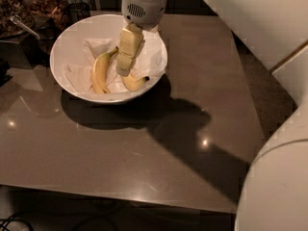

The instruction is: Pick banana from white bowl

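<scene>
Gripper point(123, 67) hangs low inside the white bowl point(65, 42), directly over the banana point(134, 83), whose visible end curves out from under it to a dark tip while the rest seems to run back beneath, 1 plumper banana point(100, 71) lying just beside; whether the gripper holds anything cannot be told.

Matt cream plastic jaws inside glossy white bowl point(72, 35), polished brown tabletop point(96, 153), crumpled paper lining point(77, 73)
</scene>
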Tool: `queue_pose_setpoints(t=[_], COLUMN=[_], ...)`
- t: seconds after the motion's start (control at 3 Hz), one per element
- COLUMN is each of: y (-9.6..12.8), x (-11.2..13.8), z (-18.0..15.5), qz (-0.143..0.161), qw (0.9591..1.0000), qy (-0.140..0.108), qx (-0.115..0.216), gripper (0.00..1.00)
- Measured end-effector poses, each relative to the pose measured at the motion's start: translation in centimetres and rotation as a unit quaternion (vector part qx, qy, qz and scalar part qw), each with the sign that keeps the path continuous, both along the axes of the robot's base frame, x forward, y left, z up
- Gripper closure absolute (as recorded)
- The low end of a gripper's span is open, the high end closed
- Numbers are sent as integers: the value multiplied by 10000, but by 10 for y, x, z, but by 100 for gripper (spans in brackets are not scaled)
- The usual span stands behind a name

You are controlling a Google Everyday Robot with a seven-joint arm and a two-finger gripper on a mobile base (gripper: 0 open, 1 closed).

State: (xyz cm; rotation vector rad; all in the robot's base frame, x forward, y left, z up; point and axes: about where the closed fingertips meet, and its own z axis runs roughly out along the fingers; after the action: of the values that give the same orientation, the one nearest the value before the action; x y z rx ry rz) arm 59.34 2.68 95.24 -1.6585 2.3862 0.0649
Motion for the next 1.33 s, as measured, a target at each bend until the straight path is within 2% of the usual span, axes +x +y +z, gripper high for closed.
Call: queue_pose_setpoints(t=[0.33, 1.33], y=[9, 25], x=[9, 26], z=[-16, -65], qz=[-55, -244], qw=[9998, 9966], qy=[206, 783], qx=[31, 82], gripper=[7, 24])
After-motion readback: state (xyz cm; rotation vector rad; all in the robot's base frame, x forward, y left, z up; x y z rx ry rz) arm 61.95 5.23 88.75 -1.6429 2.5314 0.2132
